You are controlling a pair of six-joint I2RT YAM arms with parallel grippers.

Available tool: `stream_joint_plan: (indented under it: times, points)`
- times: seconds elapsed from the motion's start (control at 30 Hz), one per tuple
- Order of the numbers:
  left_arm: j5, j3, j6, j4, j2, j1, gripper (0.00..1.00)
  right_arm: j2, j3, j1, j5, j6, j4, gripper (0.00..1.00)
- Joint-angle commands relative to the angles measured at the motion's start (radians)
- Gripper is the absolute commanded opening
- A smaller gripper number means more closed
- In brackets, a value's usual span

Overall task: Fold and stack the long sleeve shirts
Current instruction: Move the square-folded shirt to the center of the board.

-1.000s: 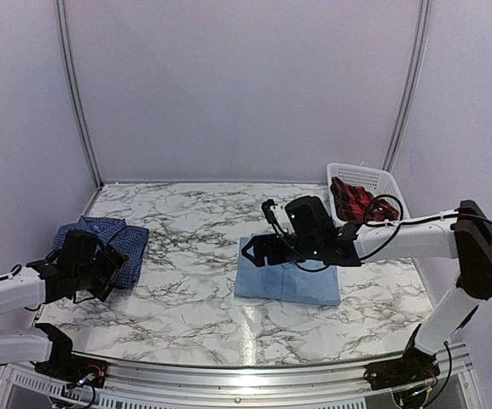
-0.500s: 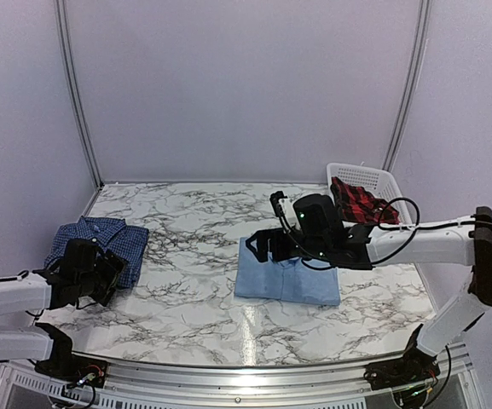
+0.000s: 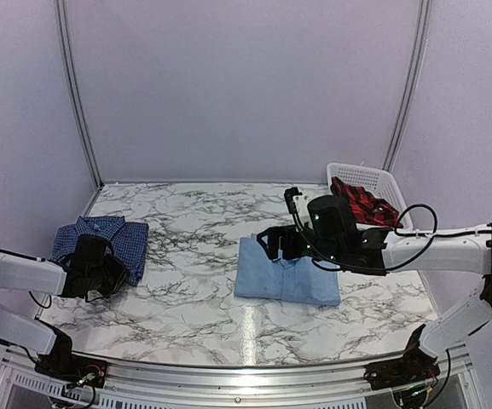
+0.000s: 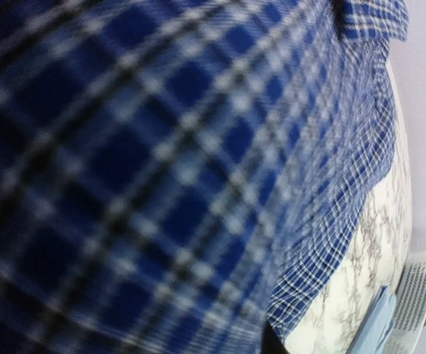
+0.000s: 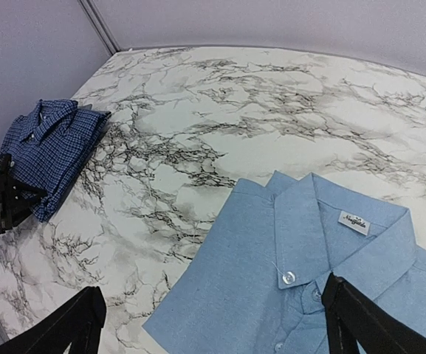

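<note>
The dark blue checked long sleeve shirt (image 3: 109, 237) lies folded at the table's left. My left gripper (image 3: 101, 274) is pushed against its near right edge. Blurred checked cloth (image 4: 198, 147) fills the left wrist view, where only one dark fingertip (image 4: 268, 343) shows, so the jaws are hidden. The light blue long sleeve shirt (image 3: 288, 274) lies folded at centre right, collar up (image 5: 308, 243). My right gripper (image 3: 271, 243) hovers over its far left corner. That gripper (image 5: 213, 324) is open wide with nothing between its fingers. The dark shirt (image 5: 46, 151) also shows in the right wrist view.
A white basket (image 3: 382, 181) holding red checked cloth (image 3: 361, 200) stands at the back right, just behind the right arm. Bare marble table (image 3: 194, 230) lies between the two shirts. Walls close in the left, back and right sides.
My left gripper has moved in against the checked shirt's near edge and lowered. The right arm has drawn back to the right, its open gripper now over the light blue shirt's far left corner.
</note>
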Motion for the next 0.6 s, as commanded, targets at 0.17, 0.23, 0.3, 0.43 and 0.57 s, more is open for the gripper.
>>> stream_joint_plan:
  times: [0.17, 0.23, 0.3, 0.43, 0.57]
  points:
    - [0.037, 0.046, 0.036, -0.049, 0.024, -0.003, 0.00, -0.020, -0.019, 0.008, 0.024, -0.022, 0.059, 0.98]
    - [0.040, 0.047, 0.028, -0.063, 0.007, -0.020, 0.00, -0.018, -0.024, 0.007, 0.024, -0.021, 0.065, 0.98]
    - [0.034, 0.044, 0.001, -0.078, -0.019, -0.056, 0.00, -0.018, -0.032, 0.008, 0.028, -0.020, 0.071, 0.98]
    - [-0.012, 0.043, -0.075, -0.135, -0.070, -0.157, 0.00, -0.024, -0.042, 0.008, 0.047, -0.025, 0.074, 0.99]
    - [-0.069, 0.054, -0.169, -0.163, -0.107, -0.276, 0.00, -0.040, -0.066, 0.008, 0.065, -0.022, 0.078, 0.99]
